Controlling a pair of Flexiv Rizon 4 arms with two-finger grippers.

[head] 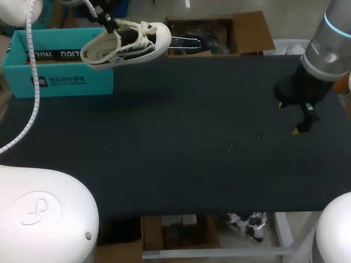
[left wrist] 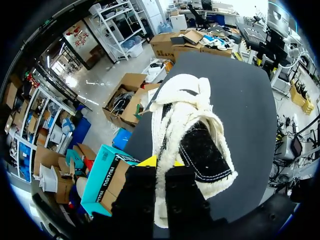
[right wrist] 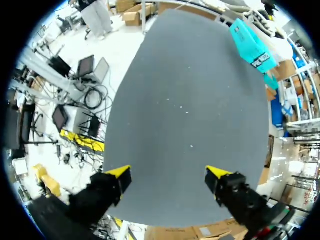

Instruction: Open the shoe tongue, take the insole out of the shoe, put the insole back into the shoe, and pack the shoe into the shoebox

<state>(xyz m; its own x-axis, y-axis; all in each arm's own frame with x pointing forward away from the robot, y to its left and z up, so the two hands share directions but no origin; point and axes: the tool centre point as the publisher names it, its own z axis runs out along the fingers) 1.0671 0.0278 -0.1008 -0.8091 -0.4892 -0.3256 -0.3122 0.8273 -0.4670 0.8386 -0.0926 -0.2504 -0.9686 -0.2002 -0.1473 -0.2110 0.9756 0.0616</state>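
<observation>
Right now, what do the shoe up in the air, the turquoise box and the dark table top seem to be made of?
Black-and-white lace-up shoe: probably matte canvas, with a smooth pale rubbery sole and fuzzy cream laces. Turquoise rectangular shoebox: cardboard, judging by flat printed walls and a brown inner face. Dark table top: matte, no shine, perhaps a fabric mat.

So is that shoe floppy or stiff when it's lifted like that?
Probably fairly stiff: the shoe holds its shape hanging from the left gripper. Likely light, since a pinch at one edge carries it. Its laces look loose and could snag.
</observation>
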